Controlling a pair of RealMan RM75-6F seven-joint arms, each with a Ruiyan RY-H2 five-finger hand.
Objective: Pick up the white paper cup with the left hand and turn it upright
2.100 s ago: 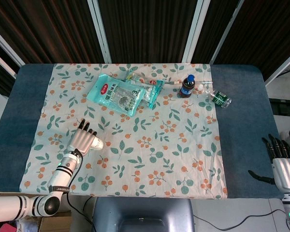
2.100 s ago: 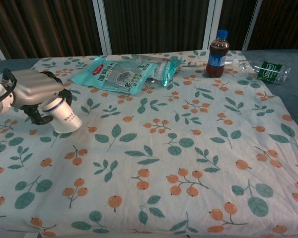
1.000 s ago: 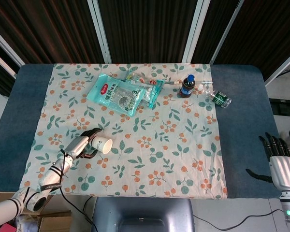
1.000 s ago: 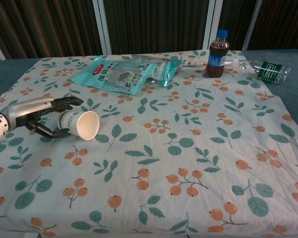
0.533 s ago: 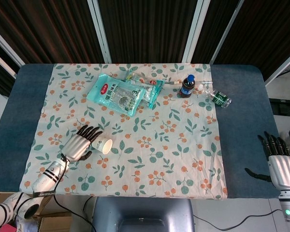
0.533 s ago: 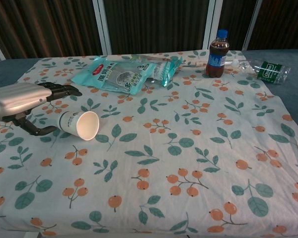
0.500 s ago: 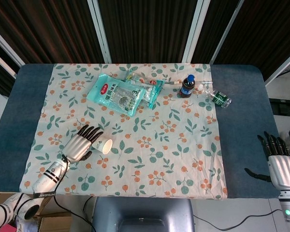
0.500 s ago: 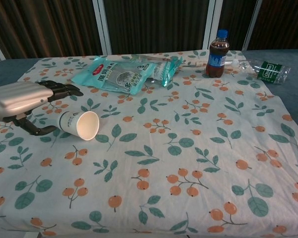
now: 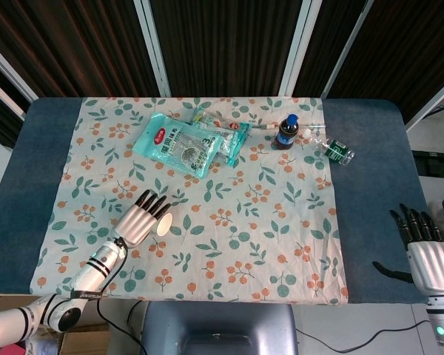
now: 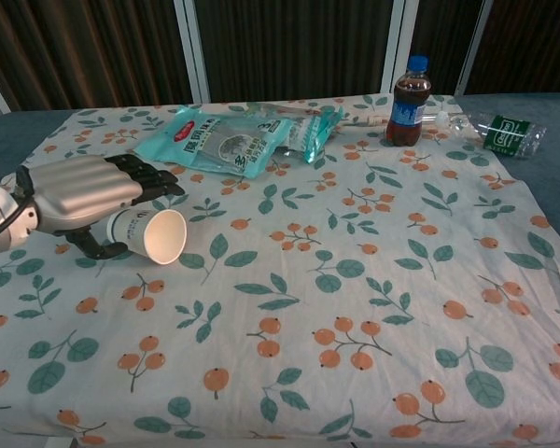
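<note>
Cup (image 10: pixel 149 234) lies on its side on the counter (image 10: pixel 373 308), under the left hand's (image 10: pixel 84 196) spread fingers, not clearly gripped. Only the head view shows the right hand (image 9: pixel 428 260), fingers apart, empty.

- Dark brown ribbed curtain wall (image 9: pixel 229 37) split by white vertical frame bars (image 9: pixel 152 46).
- Blue-topped table (image 9: pixel 370 170) under a white floral-print cloth (image 9: pixel 251 244).
- Even overhead light.

The cup (image 10: pixel 149 233) lies on its side on the worktop (image 10: pixel 355 308), under the left hand (image 10: pixel 84 198); packets (image 10: pixel 233 138) and bottle (image 10: pixel 409 101) sit far behind.
</note>
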